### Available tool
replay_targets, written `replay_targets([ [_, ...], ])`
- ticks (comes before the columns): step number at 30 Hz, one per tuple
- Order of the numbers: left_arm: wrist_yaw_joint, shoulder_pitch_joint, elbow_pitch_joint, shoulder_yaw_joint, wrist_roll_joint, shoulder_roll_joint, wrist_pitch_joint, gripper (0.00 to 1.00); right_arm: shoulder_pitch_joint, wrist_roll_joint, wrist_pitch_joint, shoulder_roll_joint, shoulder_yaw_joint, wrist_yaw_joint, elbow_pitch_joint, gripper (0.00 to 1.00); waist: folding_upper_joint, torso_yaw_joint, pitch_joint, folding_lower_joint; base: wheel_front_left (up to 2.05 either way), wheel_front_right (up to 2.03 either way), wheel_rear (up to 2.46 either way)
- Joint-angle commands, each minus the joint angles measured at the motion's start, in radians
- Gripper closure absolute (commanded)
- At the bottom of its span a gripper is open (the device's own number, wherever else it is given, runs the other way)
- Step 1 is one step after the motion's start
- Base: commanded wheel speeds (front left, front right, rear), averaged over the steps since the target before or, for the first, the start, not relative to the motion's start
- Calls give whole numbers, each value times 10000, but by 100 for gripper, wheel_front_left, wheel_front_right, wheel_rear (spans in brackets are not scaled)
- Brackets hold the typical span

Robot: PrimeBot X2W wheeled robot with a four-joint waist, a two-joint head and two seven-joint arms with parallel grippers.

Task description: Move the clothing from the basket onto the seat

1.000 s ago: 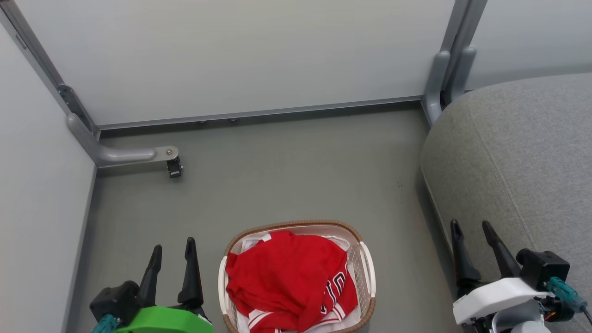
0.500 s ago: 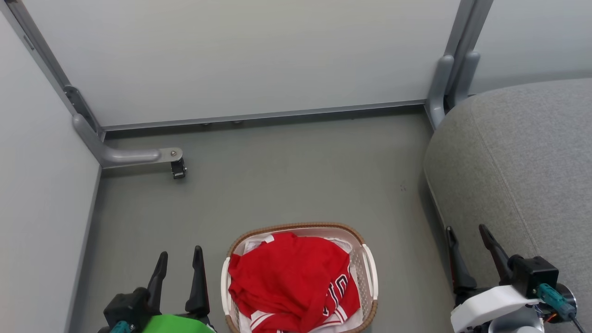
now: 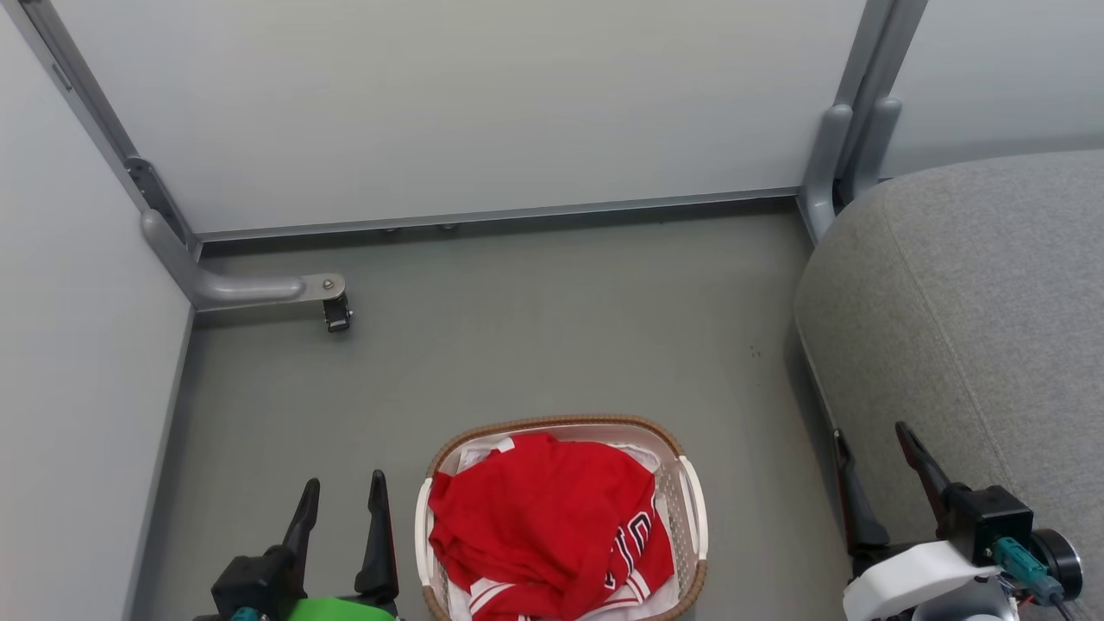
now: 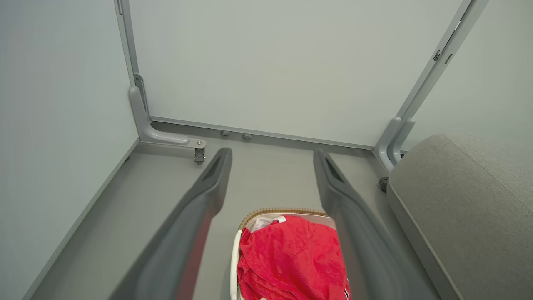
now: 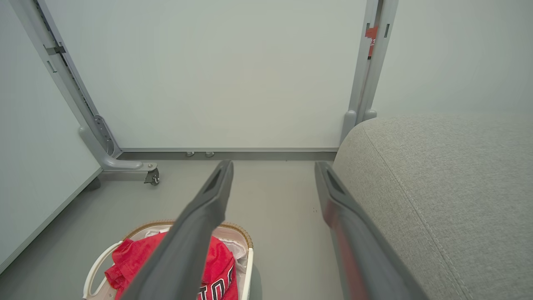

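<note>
Risk first: the clothing [image 3: 543, 517] sits heaped in the basket [image 3: 552, 421] at lower centre of the head view, with plain white cloth [image 3: 470, 454] tucked under it. A deep pinch could drag the white piece out too. A shallow pinch on loose red folds could slip and drop the garment on the floor [image 3: 535, 328], short of the seat [image 3: 975, 302] at the right edge of frame. The basket looks light and might lift or tip if a finger snags its perforated wall.

Left gripper [image 3: 345, 480], lower left: jaws fully open, holding and touching nothing, just beside the basket's left handle. Right gripper [image 3: 869, 432], lower right: spread about as wide, empty — it overlaps the seat's edge, and contact cannot be told.
</note>
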Motion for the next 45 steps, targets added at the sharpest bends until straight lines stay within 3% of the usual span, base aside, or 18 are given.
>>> replay_targets([
  [1, 43, 106, 21, -1, 2, 69, -38, 0, 132, -35, -52, -58, -54, 1, 27, 0, 0, 3, 2, 0, 0, 0, 0],
  [33, -142, -110, 356, -140, -117, 68, -38, 0, 47, 84, -51, -58, -88, 1, 65, 0, 0, -23, 102, 0, 0, 0, 0],
  [45, -389, -1260, 431, -471, 480, 65, -37, 0, -816, -105, -51, -55, -83, 1, -481, 0, 0, -538, 1661, 0, 0, 0, 0],
])
